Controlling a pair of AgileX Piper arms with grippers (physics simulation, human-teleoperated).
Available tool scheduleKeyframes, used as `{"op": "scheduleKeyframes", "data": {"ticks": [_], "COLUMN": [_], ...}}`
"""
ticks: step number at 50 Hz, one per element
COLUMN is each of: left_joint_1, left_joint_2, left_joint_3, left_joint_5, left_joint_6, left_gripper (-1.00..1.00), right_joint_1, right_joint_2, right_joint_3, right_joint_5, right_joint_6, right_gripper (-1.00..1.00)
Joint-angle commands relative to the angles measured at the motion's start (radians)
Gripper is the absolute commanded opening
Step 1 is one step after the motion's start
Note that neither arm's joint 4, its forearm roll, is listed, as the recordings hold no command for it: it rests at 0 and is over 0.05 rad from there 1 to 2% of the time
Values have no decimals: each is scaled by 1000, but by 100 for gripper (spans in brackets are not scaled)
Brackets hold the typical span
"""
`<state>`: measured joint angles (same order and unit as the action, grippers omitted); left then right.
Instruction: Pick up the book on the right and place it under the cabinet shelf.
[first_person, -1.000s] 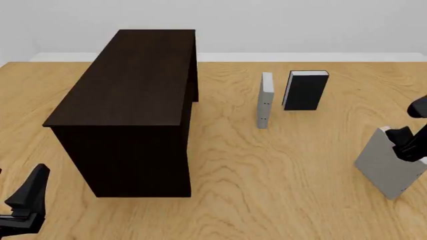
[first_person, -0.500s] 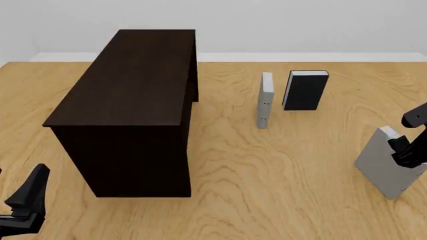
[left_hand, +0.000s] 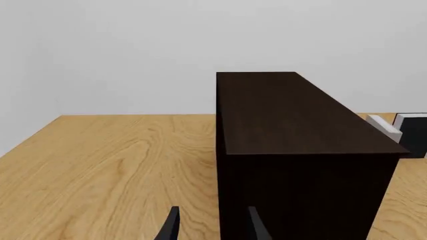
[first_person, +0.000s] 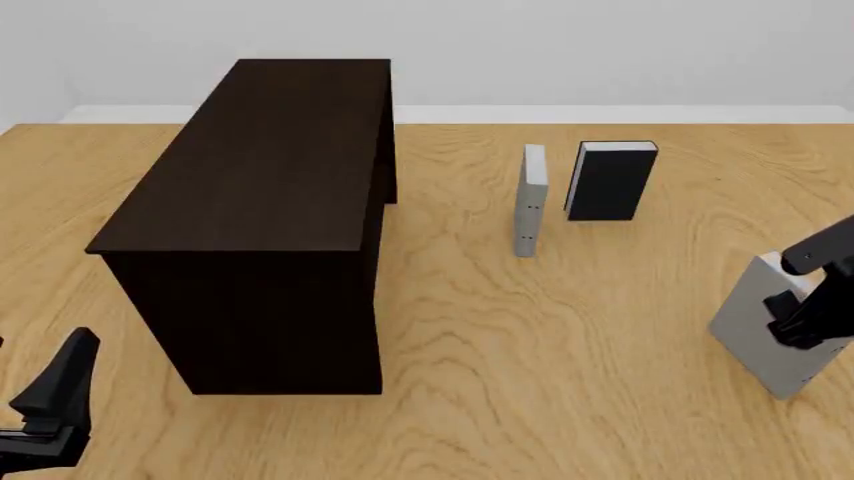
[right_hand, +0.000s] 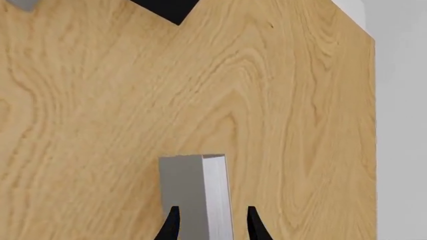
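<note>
Both arms are matt black all over, with no cables, screws or markings that can be made out. The left gripper, near the front corner of the cabinet, shows as a flat, tapering black blade with a blocky base. Through its wrist camera its fingers are two thin, pointed black prongs with slightly paler edges. The right gripper is chunky black blocks topped by a rounded link; its fingers are the same slim black prongs.
</note>
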<state>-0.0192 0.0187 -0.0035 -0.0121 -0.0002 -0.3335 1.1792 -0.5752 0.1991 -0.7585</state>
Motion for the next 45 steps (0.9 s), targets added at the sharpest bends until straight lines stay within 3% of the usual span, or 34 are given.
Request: {"op": "scheduleKeyframes", "data": {"ticks": [1, 24, 25, 45], "left_joint_1": [0, 0, 0, 0], "left_joint_2": [0, 0, 1, 0], "left_joint_3": [0, 0, 0, 0], "left_joint_5": [0, 0, 0, 0], "left_joint_6": [0, 0, 0, 0], "left_gripper": [100, 100, 100, 100], "right_joint_1": [-13, -72, -70, -51], "right_joint_2": [81, 251, 249, 175], "right_joint_3": [21, 20, 23, 15], "right_joint_5": [-76, -202, -204, -152], "right_joint_6": [-12, -40, -42, -36], "right_gripper": [100, 100, -100, -100]}}
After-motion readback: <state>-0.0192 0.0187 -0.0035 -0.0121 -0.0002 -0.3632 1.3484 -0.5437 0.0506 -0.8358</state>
